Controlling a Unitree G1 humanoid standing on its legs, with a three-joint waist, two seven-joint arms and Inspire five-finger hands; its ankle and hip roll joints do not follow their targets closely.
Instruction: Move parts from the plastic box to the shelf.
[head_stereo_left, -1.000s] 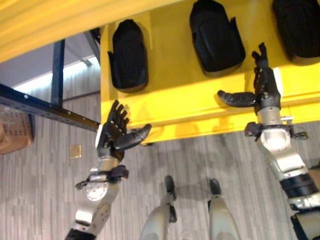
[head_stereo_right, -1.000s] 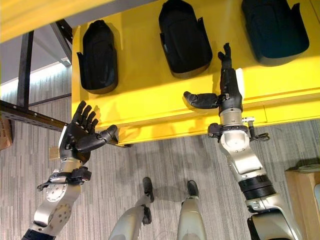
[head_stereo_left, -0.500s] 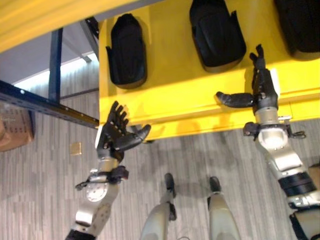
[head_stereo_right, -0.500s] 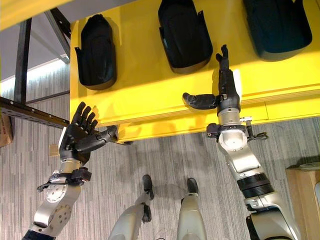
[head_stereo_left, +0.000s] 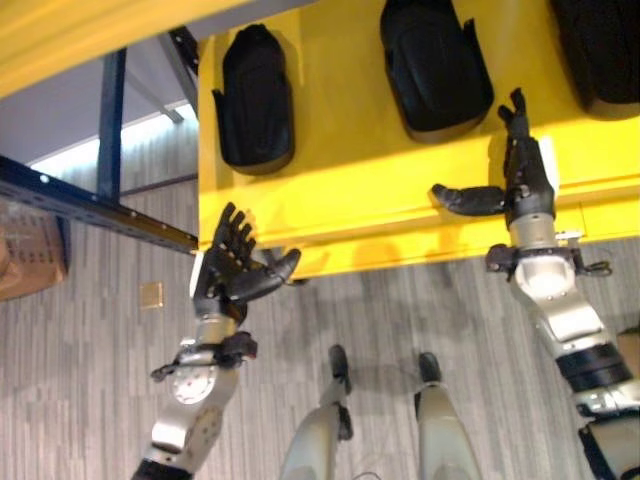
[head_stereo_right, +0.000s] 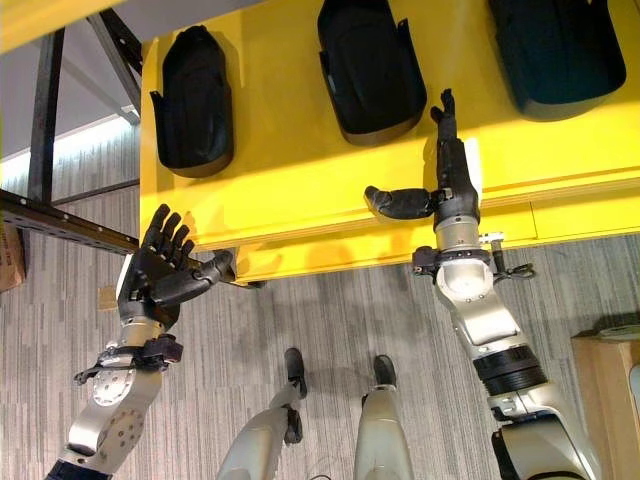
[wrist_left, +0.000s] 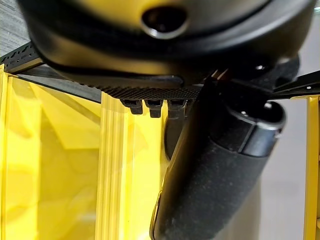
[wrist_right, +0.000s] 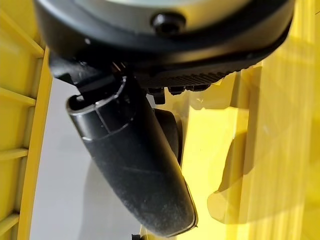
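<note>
Facing: yellow shelf, seen from the head camera with both hands raised at its near edge.
Shelf: the yellow shelf has no side walls; its flat yellow top carries three black parts set in a row.
Contents, left: black moulded part (head_stereo_right: 195, 100), rounded at its far end, lying on the shelf near its left edge.
Contents, middle: second black part (head_stereo_right: 370, 70), broader, lying apart from the first with bare yellow between them.
Contents, right: third black part (head_stereo_right: 555, 55), cut off by the picture's edge.
Left hand: left hand (head_stereo_right: 160, 272) sits at the shelf's lower left corner, fingers spread and straight, thumb pointing right, away from the corner; it has hold of nothing.
Right hand: right hand (head_stereo_right: 445, 190) is held over the shelf's near edge below the middle part, fingers straight and pointing up, thumb stretched sideways; nothing is in its grasp.
Part contact: neither hand touches any of the black parts.
Surroundings: dark metal rack beam (head_stereo_left: 95, 205) runs behind the shelf at the left; grey plank floor (head_stereo_right: 320, 320) lies below.
Side item: brown cardboard box (head_stereo_left: 30, 265) rests on the floor at the far left.
</note>
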